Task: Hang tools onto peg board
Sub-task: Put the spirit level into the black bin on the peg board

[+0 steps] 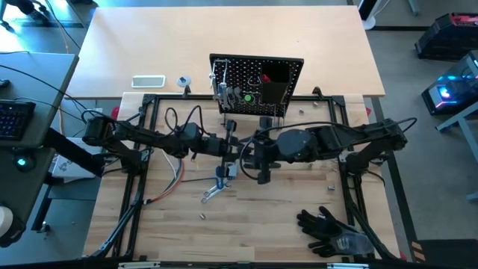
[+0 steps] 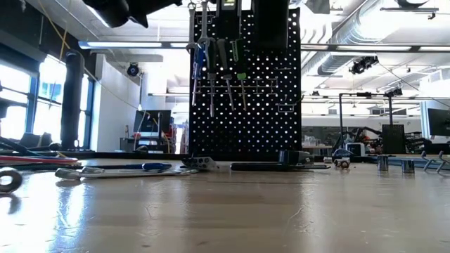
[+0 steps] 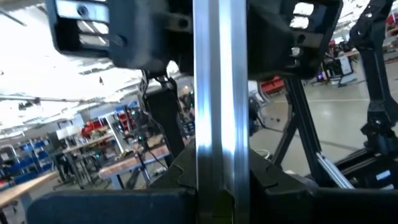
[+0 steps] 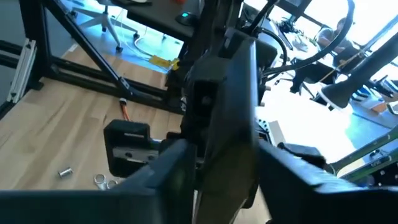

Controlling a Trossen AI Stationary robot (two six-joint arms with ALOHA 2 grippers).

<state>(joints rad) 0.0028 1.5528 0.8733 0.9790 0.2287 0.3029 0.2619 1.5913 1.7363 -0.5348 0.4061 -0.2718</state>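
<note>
The black peg board [image 1: 258, 84] stands upright at the table's far middle with wrenches and green-handled drivers [image 2: 228, 60] hanging on it. My left gripper [image 1: 233, 148] and my right gripper [image 1: 251, 152] meet above the table's middle, in front of the board. The left one is shut on a black-silver bar [image 3: 217, 93], and the right one is closing on it. A silver wrench [image 1: 211, 193] and a blue-handled driver [image 1: 222, 174] lie flat on the table below them. My left gripper pinches the bar's narrow sides [image 3: 217, 177] between its two fingers [image 3: 180, 180]. The bar runs on away from the fingers to my right gripper, lifted clear of the table. My right gripper has the bar's dark side [image 4: 227, 168] between its two fingers [image 4: 168, 168], coming from the table's right. Which part of the bar it has cannot be told, since my left gripper's body stands close behind.
Black gloves [image 1: 328, 228] lie at the near right. A bundle of coloured wires [image 1: 170, 179] lies at the left. Small metal bits [image 1: 202, 215] are scattered on the wood. A black frame [image 1: 142, 149] runs around the work area.
</note>
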